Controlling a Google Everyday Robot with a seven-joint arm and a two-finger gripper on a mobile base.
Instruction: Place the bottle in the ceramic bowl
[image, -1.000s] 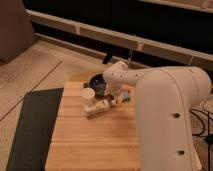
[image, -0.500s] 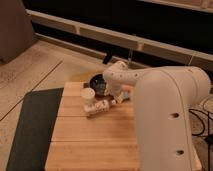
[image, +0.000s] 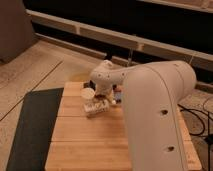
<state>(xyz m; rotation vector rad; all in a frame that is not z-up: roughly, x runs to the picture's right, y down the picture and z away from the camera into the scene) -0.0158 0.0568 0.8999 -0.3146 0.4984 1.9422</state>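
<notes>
The cream-white bottle (image: 95, 107) lies on its side on the wooden table (image: 90, 142), just in front of a cream cup (image: 87, 94). The dark ceramic bowl (image: 91, 84) sits behind the cup, mostly hidden by my arm. My gripper (image: 110, 99) is low over the table, right of the cup and just above the bottle's right end. The large white arm covers most of it.
A flat blue-grey object (image: 119, 91) peeks out to the right of the gripper. A dark mat (image: 32, 127) lies on the floor left of the table. A long bench or ledge (image: 100, 35) runs behind. Cables (image: 200, 117) lie at the right.
</notes>
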